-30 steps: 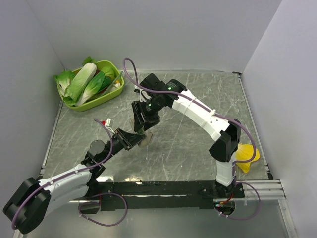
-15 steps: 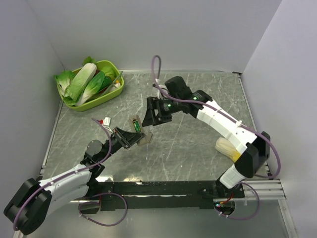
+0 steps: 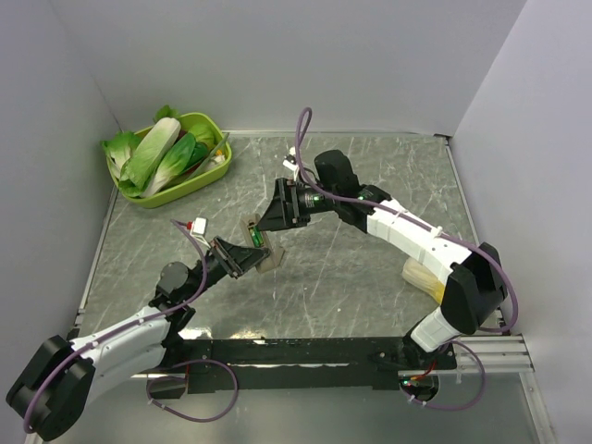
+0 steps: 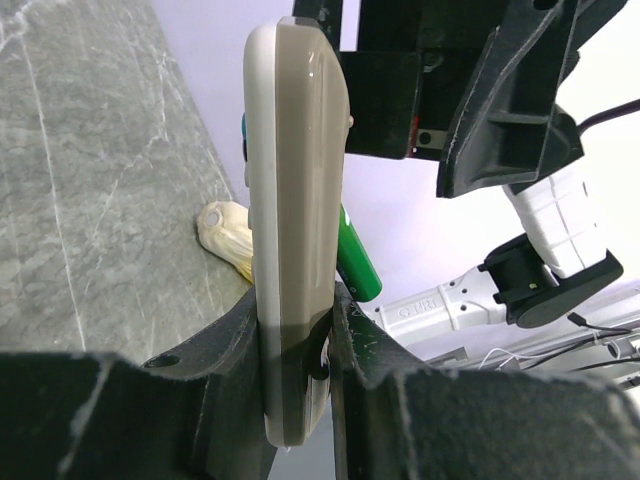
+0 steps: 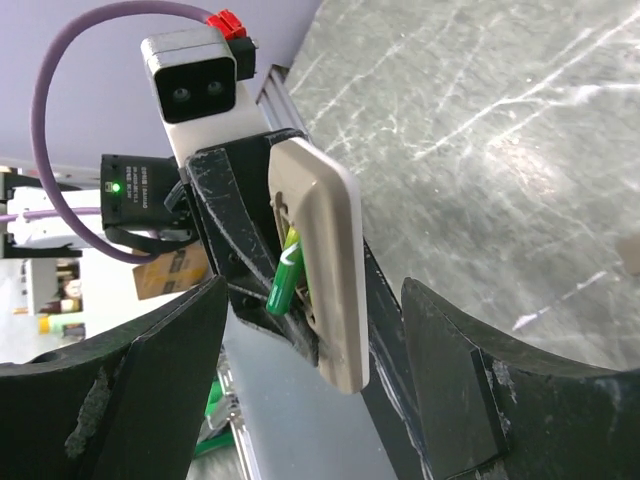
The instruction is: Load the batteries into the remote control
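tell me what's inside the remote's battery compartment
A green battery sits tilted in the remote control, in its open compartment, one end sticking out. Deeper in is covered, so a second battery cannot be confirmed.

Small white print on the black module [image 5: 138, 186] — unreadable.

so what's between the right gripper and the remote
Only air: the right wrist view shows the remote control straight ahead of the open right gripper, nothing in the gap, with a green battery poking from its back.
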Controlling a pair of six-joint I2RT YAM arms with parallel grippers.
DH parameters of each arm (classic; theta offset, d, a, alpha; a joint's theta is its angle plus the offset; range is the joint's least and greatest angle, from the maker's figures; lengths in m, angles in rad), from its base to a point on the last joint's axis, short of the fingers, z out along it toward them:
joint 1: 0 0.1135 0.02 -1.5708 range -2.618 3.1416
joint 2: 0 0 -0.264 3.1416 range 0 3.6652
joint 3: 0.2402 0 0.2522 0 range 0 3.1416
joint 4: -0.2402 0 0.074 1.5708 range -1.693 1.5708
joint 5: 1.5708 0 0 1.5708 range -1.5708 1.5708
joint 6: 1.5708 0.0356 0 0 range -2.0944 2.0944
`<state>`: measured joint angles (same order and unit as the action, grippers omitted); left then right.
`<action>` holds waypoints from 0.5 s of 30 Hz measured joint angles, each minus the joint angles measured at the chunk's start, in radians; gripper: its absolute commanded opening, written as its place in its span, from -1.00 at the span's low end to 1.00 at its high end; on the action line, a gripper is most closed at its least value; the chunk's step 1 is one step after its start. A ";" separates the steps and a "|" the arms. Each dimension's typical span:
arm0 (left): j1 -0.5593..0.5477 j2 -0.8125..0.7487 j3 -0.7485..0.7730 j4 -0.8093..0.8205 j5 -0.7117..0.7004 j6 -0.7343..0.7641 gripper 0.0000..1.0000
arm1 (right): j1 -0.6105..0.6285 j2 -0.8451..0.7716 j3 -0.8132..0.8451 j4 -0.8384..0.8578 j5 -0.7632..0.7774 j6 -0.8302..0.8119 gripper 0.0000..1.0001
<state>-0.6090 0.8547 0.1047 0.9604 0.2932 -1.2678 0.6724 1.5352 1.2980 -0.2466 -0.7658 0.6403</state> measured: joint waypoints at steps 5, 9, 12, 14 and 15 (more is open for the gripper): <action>0.000 0.000 0.010 0.002 0.003 0.000 -0.97 | 0.000 0.001 -0.034 0.091 -0.034 0.040 0.23; 0.001 0.000 0.010 0.007 0.005 0.000 -0.97 | 0.000 0.004 -0.069 0.180 -0.062 0.084 -0.11; 0.003 0.001 0.014 0.019 0.005 -0.001 -0.97 | -0.006 0.012 -0.095 0.239 -0.078 0.121 -0.24; 0.003 0.000 0.016 0.024 0.006 -0.001 -0.97 | -0.008 0.016 -0.110 0.273 -0.088 0.141 -0.24; 0.003 0.000 0.015 0.025 0.006 -0.002 -0.98 | -0.008 0.018 -0.114 0.286 -0.092 0.149 -0.22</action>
<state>-0.6056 0.8551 0.1200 0.9852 0.2989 -1.2697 0.6640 1.5528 1.1839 0.0395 -0.8581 0.7891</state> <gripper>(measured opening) 0.283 0.383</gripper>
